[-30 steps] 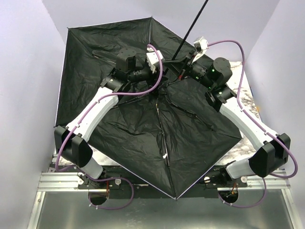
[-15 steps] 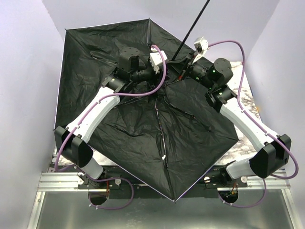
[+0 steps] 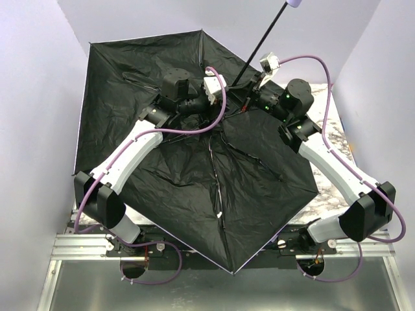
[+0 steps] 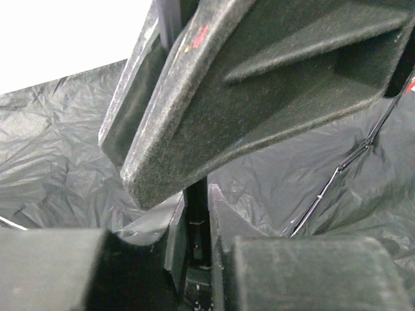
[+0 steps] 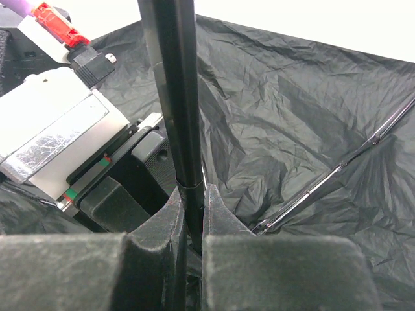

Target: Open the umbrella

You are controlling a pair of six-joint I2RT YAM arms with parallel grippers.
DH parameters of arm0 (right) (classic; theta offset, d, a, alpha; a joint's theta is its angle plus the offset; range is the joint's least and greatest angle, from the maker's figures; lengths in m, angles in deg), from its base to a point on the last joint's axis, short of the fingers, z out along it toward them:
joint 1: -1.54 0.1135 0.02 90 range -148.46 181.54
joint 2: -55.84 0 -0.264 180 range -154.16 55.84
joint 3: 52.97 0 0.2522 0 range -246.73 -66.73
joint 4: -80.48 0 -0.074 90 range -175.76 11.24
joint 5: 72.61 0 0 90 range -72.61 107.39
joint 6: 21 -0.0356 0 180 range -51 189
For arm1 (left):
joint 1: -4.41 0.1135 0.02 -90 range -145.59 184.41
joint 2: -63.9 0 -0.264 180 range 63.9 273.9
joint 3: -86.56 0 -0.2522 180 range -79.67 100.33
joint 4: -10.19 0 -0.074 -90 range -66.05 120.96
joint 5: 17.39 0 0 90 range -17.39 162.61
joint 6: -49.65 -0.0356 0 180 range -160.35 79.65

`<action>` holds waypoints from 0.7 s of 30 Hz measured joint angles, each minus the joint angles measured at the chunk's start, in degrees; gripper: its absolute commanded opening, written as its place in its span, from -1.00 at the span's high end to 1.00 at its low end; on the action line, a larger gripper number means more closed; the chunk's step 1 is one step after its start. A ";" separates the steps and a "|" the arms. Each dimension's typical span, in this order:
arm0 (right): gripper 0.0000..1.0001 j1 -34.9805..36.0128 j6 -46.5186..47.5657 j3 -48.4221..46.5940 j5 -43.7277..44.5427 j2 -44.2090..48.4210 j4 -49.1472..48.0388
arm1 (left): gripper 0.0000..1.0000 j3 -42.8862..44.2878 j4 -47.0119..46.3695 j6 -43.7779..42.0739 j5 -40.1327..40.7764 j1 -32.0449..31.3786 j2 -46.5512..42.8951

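Marbled tabletop (image 3: 342,129), open umbrella (image 3: 172,188) canopy lying on it, black lining upward

Holds the thin black umbrella shaft (image 5: 174,97) pinched tightly between the right gripper (image 5: 191,241) pads, with a silver-and-white block (image 5: 55,123) and red connector (image 5: 55,18) just left of that shaft and crinkled black lining (image 5: 292,110) plus one metal rib (image 5: 331,175) spread to its right and behind.
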 measured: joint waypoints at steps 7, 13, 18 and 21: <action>0.99 0.35 0.04 -0.15 0.63 -0.79 1.99 | 0.89 -2.69 -0.46 -0.90 -1.97 2.01 -0.04; 0.94 0.37 0.09 -0.22 0.72 -1.53 2.43 | 1.00 -3.91 -0.79 -1.99 -2.60 2.67 -0.04; 0.10 0.37 0.52 -0.07 0.22 -1.25 2.29 | 1.00 -3.52 0.26 -2.56 -2.16 2.84 -0.48; -0.41 0.15 1.11 1.20 -0.66 1.90 1.51 | 1.00 -1.81 3.65 -2.71 -0.52 4.72 -0.24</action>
